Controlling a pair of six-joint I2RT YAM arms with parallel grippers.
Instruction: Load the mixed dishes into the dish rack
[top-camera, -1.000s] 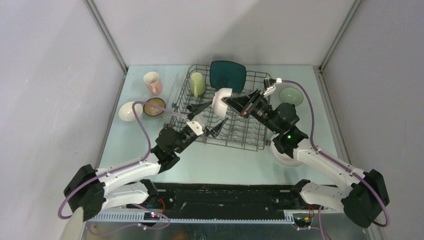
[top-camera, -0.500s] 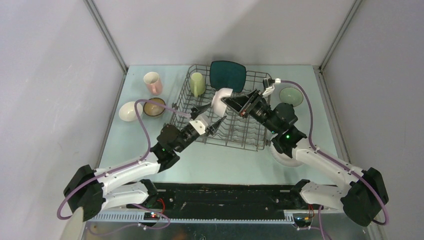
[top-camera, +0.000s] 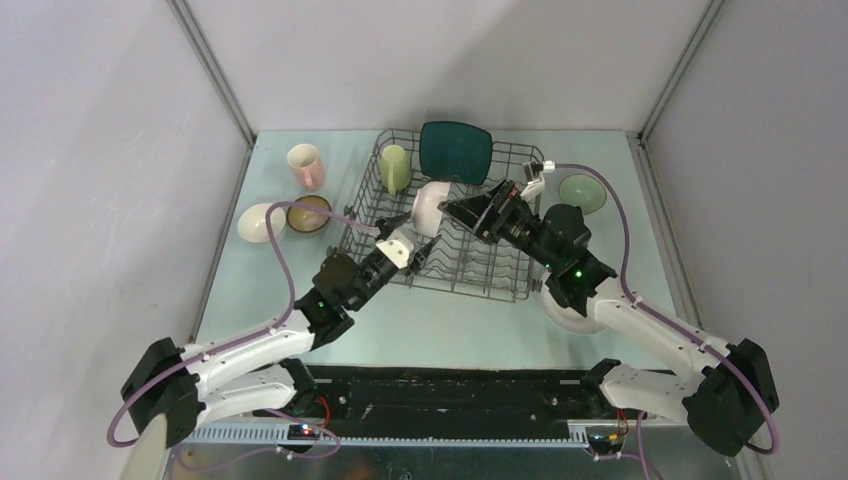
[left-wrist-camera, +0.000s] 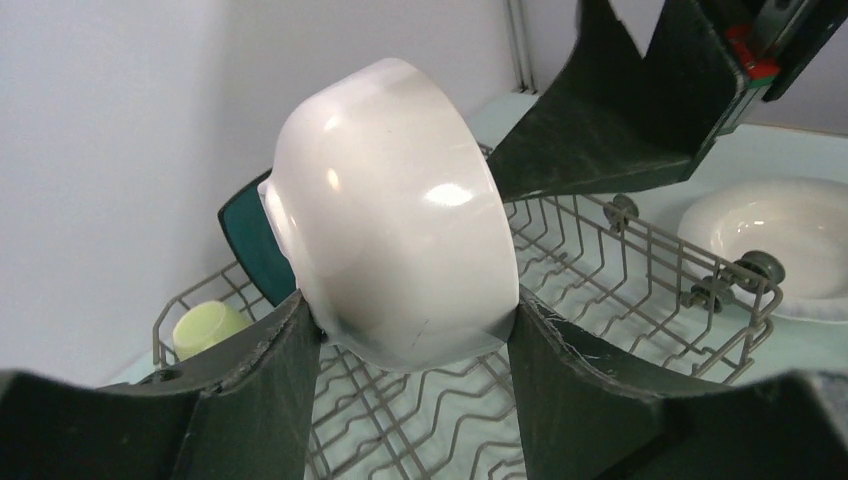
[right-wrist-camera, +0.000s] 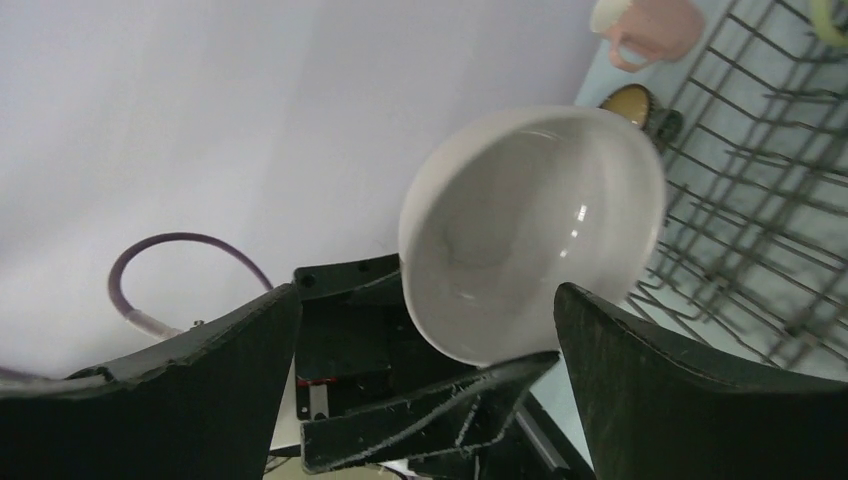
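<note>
White round plate (top-camera: 572, 316) sits nearest on the table, outside the dish rack's right front corner, partly under the right arm.

Left gripper (left-wrist-camera: 410, 312): jaws clamped across a white bowl (left-wrist-camera: 395, 250), one finger on each side of its wall. The bowl is tipped on its side over the middle of the dish rack (top-camera: 490, 268), above the tines. Can't tell if it touches the wire.

Right gripper (right-wrist-camera: 428, 296): jaws spread wide, holding nothing. It faces the bowl's open mouth from the right. In the right wrist view the bowl sits between the two fingers with a gap on the left side only. The left gripper's finger shows just under the rim.

Already in the rack, along the far edge:
- yellow-green mug (top-camera: 395, 167) at the far left corner
- teal square plate (top-camera: 455, 150) standing on edge, just right of the mug

On the table, left of the rack:
- second white bowl (top-camera: 260, 222)
- dark brown bowl (top-camera: 310, 213), just beside it
- pink cup (top-camera: 306, 165), upright, farther back

Pale green bowl (top-camera: 580, 190) is on the table right of the rack, behind the right arm.
</note>
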